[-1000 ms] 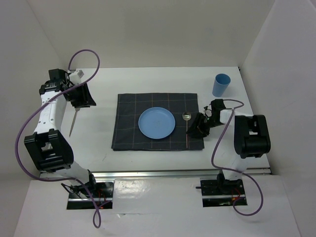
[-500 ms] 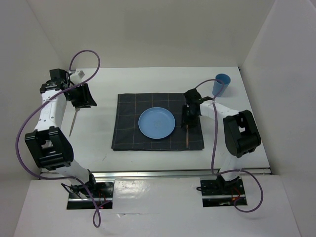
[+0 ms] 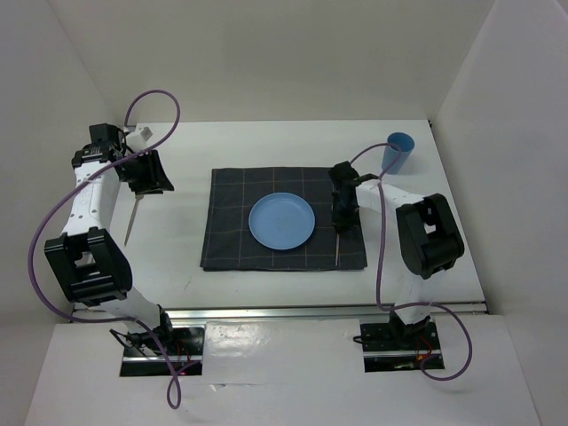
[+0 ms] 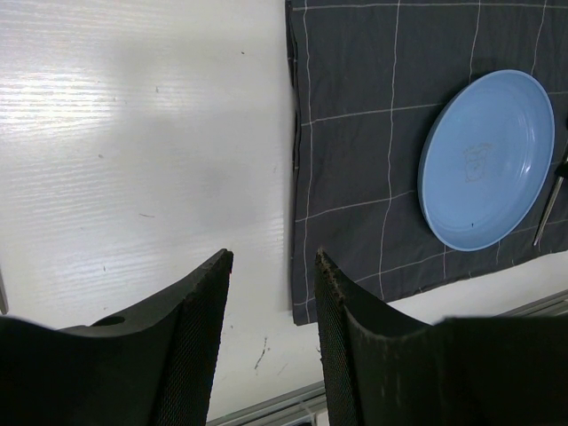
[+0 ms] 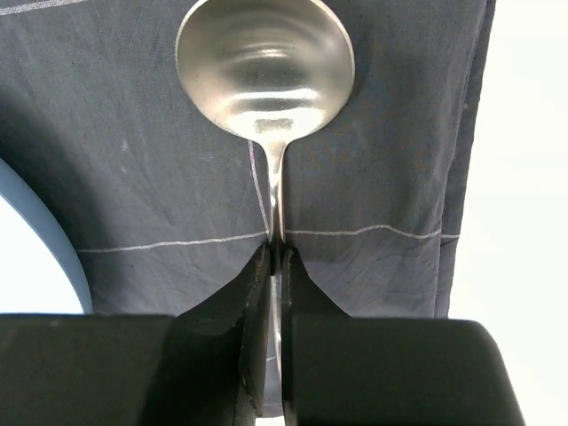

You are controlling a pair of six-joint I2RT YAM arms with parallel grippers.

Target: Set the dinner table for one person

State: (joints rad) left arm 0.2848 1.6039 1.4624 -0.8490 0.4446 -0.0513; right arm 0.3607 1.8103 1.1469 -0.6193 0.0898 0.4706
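A blue plate (image 3: pixel 281 221) lies in the middle of a dark grey checked mat (image 3: pixel 232 200) on the white dinner table (image 3: pixel 177 257). My right gripper (image 3: pixel 343 213) is over the mat's right side, shut on the handle of a silver spoon (image 5: pixel 264 67). The spoon's bowl sticks out ahead of the fingertips (image 5: pixel 257 266), over the mat (image 5: pixel 133 160). Its handle (image 3: pixel 338 250) points toward the near edge. My left gripper (image 3: pixel 146 173) is open and empty over the table's left part; its view shows the table (image 4: pixel 133 133), the mat (image 4: pixel 373 133) and the plate (image 4: pixel 488 160).
A blue cup (image 3: pixel 398 152) stands upright at the far right of the table. A thin silver utensil (image 3: pixel 132 220) lies on the table left of the mat, just near of my left gripper. White walls close in three sides. A metal rail (image 3: pixel 293 311) runs along the near edge.
My right gripper turned over the spoon and shut on its handle. The left arm has barely moved.
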